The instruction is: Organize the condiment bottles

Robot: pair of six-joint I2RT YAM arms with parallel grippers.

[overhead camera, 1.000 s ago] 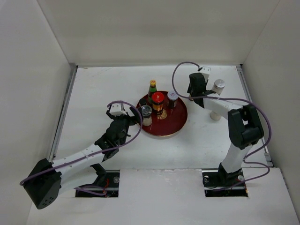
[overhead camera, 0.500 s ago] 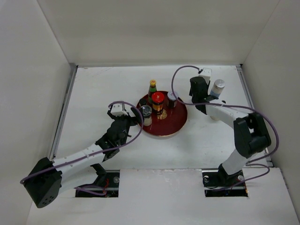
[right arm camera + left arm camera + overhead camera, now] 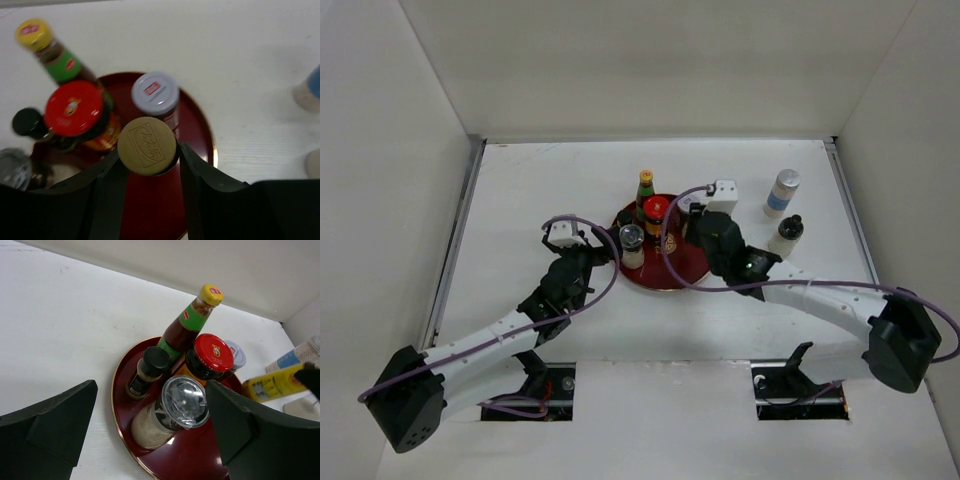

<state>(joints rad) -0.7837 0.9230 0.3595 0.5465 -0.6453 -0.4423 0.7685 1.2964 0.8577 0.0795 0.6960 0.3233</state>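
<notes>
White walls box in a white desk (image 3: 520, 200), and the two arms are the biggest things on it. Since a second ago the right arm (image 3: 820, 298) has swung from the far right of the desk, where it hung by the tall white bottle (image 3: 781, 192), across to the round red tray (image 3: 695, 272) in the middle. The left arm (image 3: 490, 335) has hardly moved and reaches to the tray's left edge. The left fingers (image 3: 50, 415) are spread wide, up in the air to the left of the clear silver-topped shaker (image 3: 175, 407), and do not touch it.

The right fingers (image 3: 112, 175) pinch the slim amber bottle (image 3: 147, 145) just under its gold cap. They hold it over the near right part of the tray, just beside the grey-lidded jar (image 3: 155, 93). Its base does not rest on the tray yet.

Already on the tray are the green yellow-capped bottle (image 3: 192, 322) at the far side, the red-lidded jar (image 3: 212, 352), the grey-lidded jar, the shaker and a small dark black-capped bottle (image 3: 149, 369). The tall white bottle and a small white bottle with a black cap (image 3: 786, 237) stand off to the right, well apart from the tray.

The swing reads as a delivery: a sixth bottle is joining the group and two are left to fetch. The free spot is roomy, but the set-down could still nudge the grey-lidded jar.
</notes>
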